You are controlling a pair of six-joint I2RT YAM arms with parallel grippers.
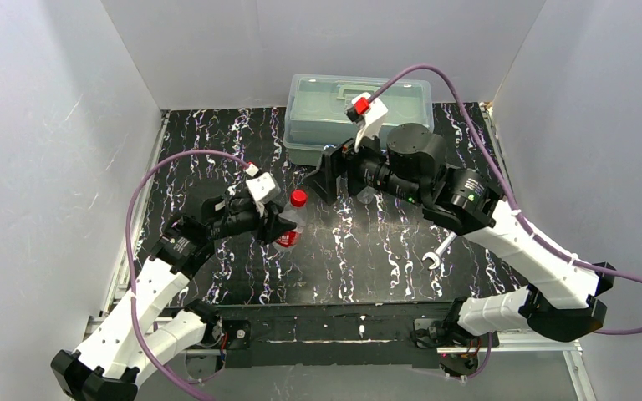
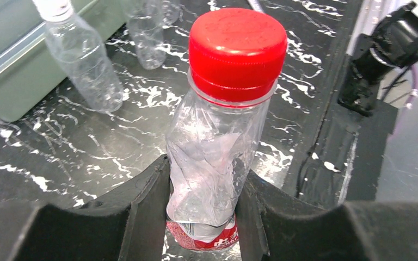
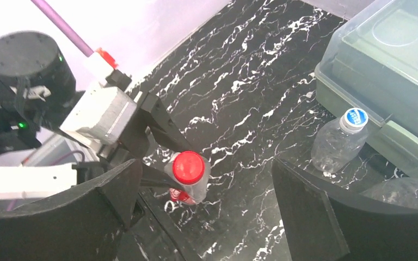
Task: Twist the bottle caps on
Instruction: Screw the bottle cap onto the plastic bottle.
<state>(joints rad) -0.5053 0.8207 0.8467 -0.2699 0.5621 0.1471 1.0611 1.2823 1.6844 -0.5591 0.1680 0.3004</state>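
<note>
The red-label bottle (image 1: 290, 230) is held upright above the black marbled table, with the red cap (image 1: 298, 198) on its neck. My left gripper (image 1: 272, 222) is shut on its body; in the left wrist view the fingers (image 2: 141, 212) squeeze the crumpled bottle (image 2: 212, 147) below the red cap (image 2: 234, 49). My right gripper (image 1: 333, 179) is open and empty, above and to the right of the bottle. In the right wrist view (image 3: 201, 209) the red cap (image 3: 188, 167) lies between its spread fingers, far below. A bottle (image 3: 332, 147) with a blue-white cap (image 3: 355, 118) and another capped bottle (image 3: 403, 191) stand by the box.
A large translucent lidded box (image 1: 359, 117) stands at the back, also in the right wrist view (image 3: 392, 60). A silver wrench (image 1: 437, 253) lies right of centre. The left wrist view shows three clear bottles (image 2: 84, 65) (image 2: 148, 32) beside the box. White walls enclose the table.
</note>
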